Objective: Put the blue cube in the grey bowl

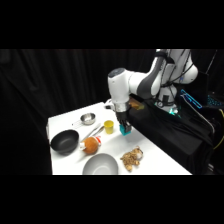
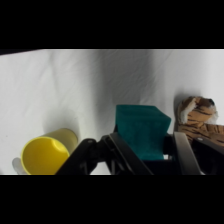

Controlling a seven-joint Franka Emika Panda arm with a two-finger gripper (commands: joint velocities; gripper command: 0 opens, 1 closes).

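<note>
The blue cube (image 2: 141, 131) sits between my gripper's two fingers, filling the gap, and my gripper (image 2: 148, 150) is shut on it. From the side, the gripper (image 1: 123, 129) hangs straight down with the blue cube (image 1: 124, 131) at its tips, well above the table to the right of the yellow cup (image 1: 108, 126). The grey bowl (image 1: 101, 165) stands at the table's near edge, in front and to the left of the gripper, with nothing in it. It is out of the wrist view.
A black pan (image 1: 65, 141) lies at the left, a small steel bowl (image 1: 88, 119) behind it, and an orange round object (image 1: 91, 145) to the right of the pan. A striped plush toy (image 1: 131, 158) lies right of the grey bowl. The yellow cup (image 2: 45, 155) and the toy (image 2: 197, 117) flank the cube.
</note>
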